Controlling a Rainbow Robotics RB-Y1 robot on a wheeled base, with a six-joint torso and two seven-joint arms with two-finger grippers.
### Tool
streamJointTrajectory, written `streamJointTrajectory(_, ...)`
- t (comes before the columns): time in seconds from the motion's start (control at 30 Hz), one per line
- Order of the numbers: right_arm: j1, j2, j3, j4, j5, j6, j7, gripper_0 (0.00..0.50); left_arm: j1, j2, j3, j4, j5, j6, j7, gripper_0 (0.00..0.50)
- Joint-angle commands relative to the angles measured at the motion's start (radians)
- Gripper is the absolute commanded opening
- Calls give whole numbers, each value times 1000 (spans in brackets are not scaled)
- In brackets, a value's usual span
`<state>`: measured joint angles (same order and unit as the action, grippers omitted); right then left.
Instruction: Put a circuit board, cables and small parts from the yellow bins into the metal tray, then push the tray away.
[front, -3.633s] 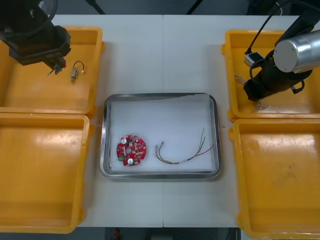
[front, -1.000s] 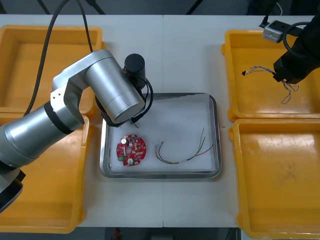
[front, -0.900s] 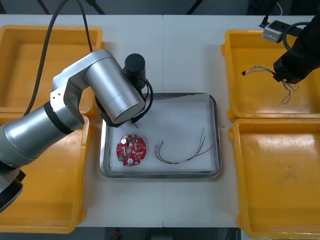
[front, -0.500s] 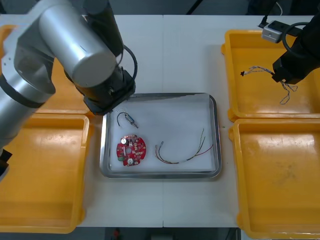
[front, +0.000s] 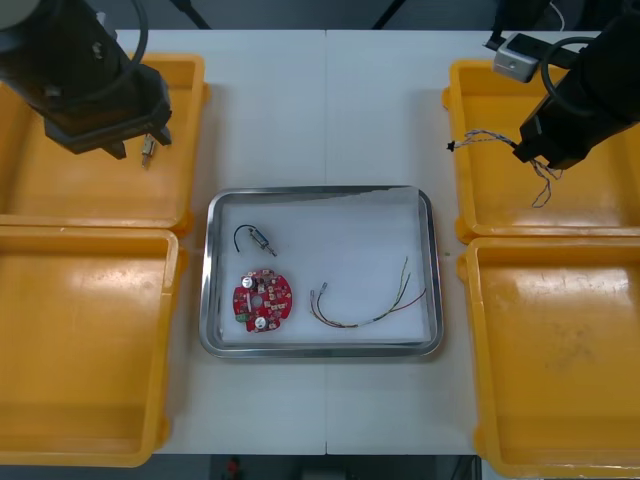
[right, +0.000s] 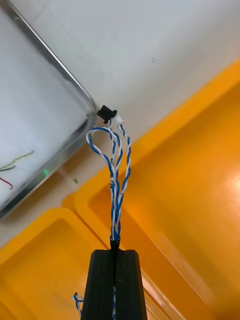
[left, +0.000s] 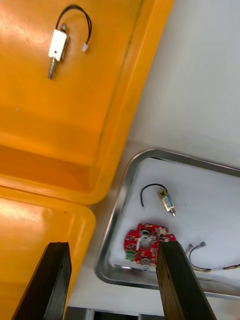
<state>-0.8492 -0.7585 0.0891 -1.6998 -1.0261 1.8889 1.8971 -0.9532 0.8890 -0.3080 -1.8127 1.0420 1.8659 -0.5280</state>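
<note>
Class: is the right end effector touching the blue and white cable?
Touching. The right wrist view shows the right end effector shut on the blue and white cable.

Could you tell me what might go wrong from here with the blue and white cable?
The right gripper pinches the blue and white cable at one point; its loose connector end could snag the metal tray's rim. Dropped, it may tangle with the red and yellow cable. The left gripper hangs open over a yellow bin.
</note>
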Motion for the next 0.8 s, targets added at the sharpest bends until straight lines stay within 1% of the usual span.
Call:
streamJointTrajectory(0.03, -19, 7, 84, -77, -39, -40, -43, 0, -56, 100, 52, 69, 49, -59, -24, 500)
streamJointTrajectory(0.1, -19, 22, 138, -115, -42, -76, -52, 0, -68, 140, 52, 128, 67, -100, -115, 500)
streamJointTrajectory(0.27, -22, 50, 228, -139, -40, -155, -63, 0, -73, 174, 52, 220, 67, -183, -256, 500)
streamJointTrajectory(0.33, -28, 62, 265, -141, -35, -182, -64, 0, -73, 177, 52, 256, 64, -217, -311, 500)
streamJointTrajectory(0.5, -76, 96, 402, -138, 32, -237, -64, 0, -73, 173, 46, 351, 58, -294, -455, 500)
streamJointTrajectory(0.57, -88, 110, 443, -130, 57, -258, -64, 0, -73, 173, 29, 374, 56, -324, -498, 500)
streamJointTrajectory(0.63, -99, 127, 497, -115, 80, -303, -56, 0, -73, 173, -5, 401, 47, -370, -541, 500)
streamJointTrajectory(0.67, -100, 130, 509, -110, 84, -313, -53, 0, -73, 173, -13, 408, 41, -381, -550, 500)
streamJointTrajectory(0.73, -117, 143, 566, -86, 96, -366, -44, 0, -75, 173, -49, 432, 26, -435, -586, 500)
streamJointTrajectory(0.8, -131, 154, 609, -66, 109, -399, -36, 0, -75, 171, -76, 458, 26, -479, -596, 500)
